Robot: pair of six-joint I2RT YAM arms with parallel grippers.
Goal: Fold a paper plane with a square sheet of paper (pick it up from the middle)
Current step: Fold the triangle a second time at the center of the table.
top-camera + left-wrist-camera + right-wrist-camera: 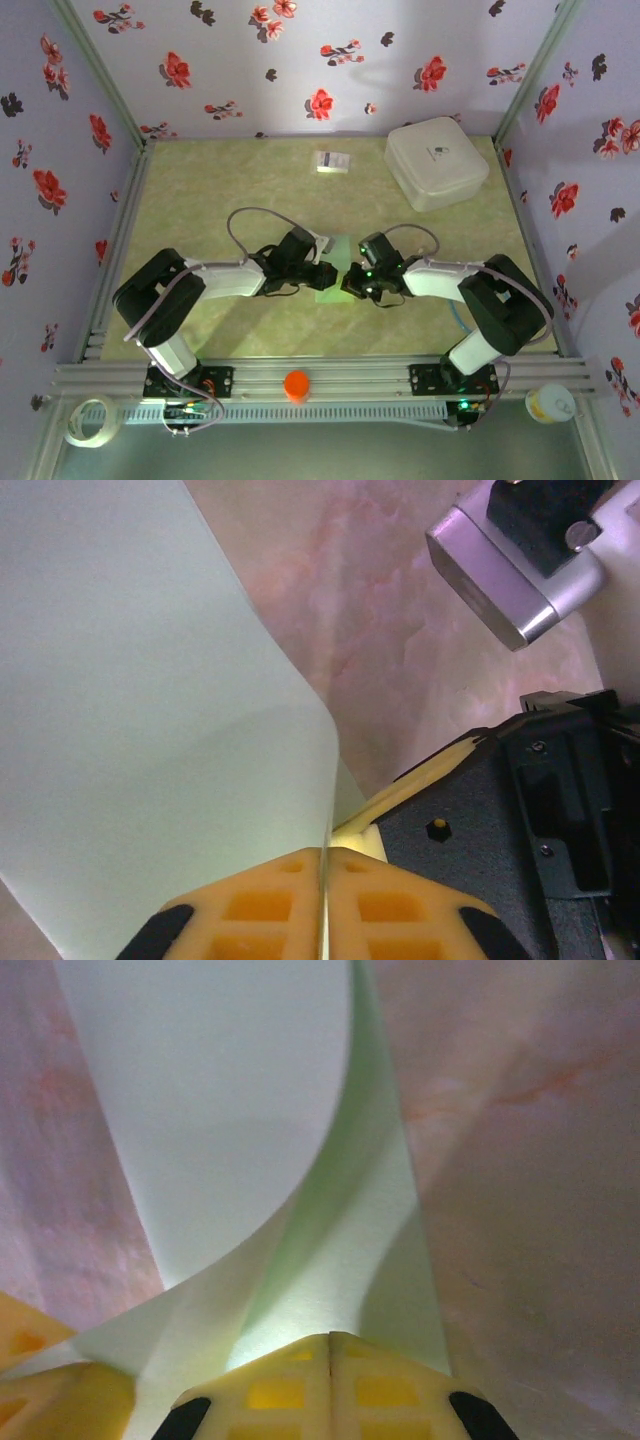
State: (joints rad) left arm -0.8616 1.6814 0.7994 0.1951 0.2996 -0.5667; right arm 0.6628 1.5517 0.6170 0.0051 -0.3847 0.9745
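At desk [250, 190] centre: square sheet of paper [334, 264], pinched and bowed; first fold apparently under way.
The left hand [325, 868] is closed on it and the right hand [330, 1348] presses on it; next move likely calls for aligning edges before creasing.

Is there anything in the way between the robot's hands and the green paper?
No, nothing visible. The left hand pinches the green paper directly, its sheet running into the seam between its yellow fingers, and the right hand's closed fingertips press on the sheet. The white box and the small card sit far back on the table, away from it.
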